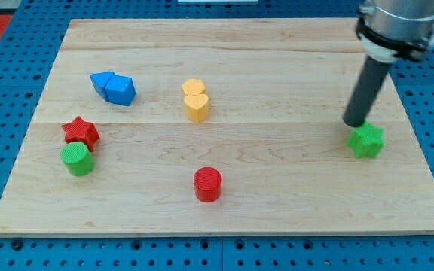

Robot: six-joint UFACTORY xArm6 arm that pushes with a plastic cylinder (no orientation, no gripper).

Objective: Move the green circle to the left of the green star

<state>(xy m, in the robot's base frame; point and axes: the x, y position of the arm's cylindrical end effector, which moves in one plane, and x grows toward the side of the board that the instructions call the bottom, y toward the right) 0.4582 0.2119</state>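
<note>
The green circle [77,159] stands near the board's left edge, touching the red star [80,132] just above it. The green star [367,141] lies at the view's right, far from the circle. My tip [353,123] is at the green star's upper left edge, close to or touching it. The dark rod rises from there to the view's top right corner.
A blue block [113,88] lies at the upper left. A yellow heart [195,100] stands above the board's middle. A red circle [207,184] stands below the middle. The wooden board [277,196] rests on a blue pegboard [6,98].
</note>
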